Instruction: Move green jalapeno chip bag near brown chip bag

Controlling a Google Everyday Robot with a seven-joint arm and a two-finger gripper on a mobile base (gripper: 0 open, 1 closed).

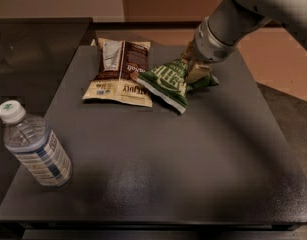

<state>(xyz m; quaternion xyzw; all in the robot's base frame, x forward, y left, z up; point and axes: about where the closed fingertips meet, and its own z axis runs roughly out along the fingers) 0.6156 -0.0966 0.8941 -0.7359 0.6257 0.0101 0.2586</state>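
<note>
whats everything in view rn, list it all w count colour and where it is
table: one, dark grey, fills most of the view
second surface: one, dark and glossy, back left beside the table
brown chip bag: one, dark brown with cream ends, lying flat at the table's back centre-left
green jalapeno chip bag: one, dark green with white lettering, back centre, left corner at the brown bag's right edge
water bottle: one, clear with white cap, front left corner
arm: one, grey, reaching in from the upper right
gripper: one, beige jaws opening at the green bag's right end
</note>
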